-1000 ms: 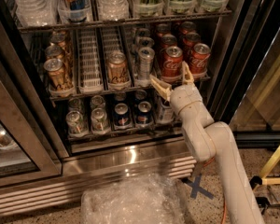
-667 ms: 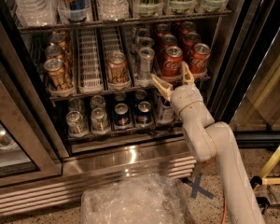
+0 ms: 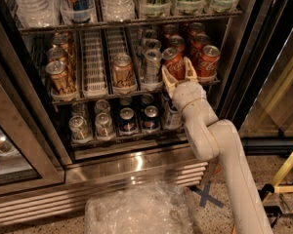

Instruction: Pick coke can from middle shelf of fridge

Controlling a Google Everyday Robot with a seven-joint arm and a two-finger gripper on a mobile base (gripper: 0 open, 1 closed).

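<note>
The fridge [image 3: 112, 177] stands open in front of me. Its middle shelf [image 3: 94, 65] has white ribbed can lanes. Several red coke cans stand in the right lanes. The front one [image 3: 173, 60] sits between my fingers, and another [image 3: 208, 60] is just to its right. My gripper [image 3: 178, 69] reaches up to the shelf's front lip on the white arm [image 3: 210, 135]. It has just closed, with one finger on each side of the front coke can. The can leans to the left on the shelf.
Gold-tan cans [image 3: 122, 72] and silver cans [image 3: 151, 65] fill the lanes to the left. Blue cans [image 3: 128, 121] stand on the shelf below, and bottles and tubs [image 3: 115, 1] above. Crumpled clear plastic [image 3: 136, 211] lies on the floor. A yellow frame [image 3: 283, 174] stands at the right.
My gripper has moved up and further into the shelf. Its fingers now straddle the front coke can and stand closer together than before.
</note>
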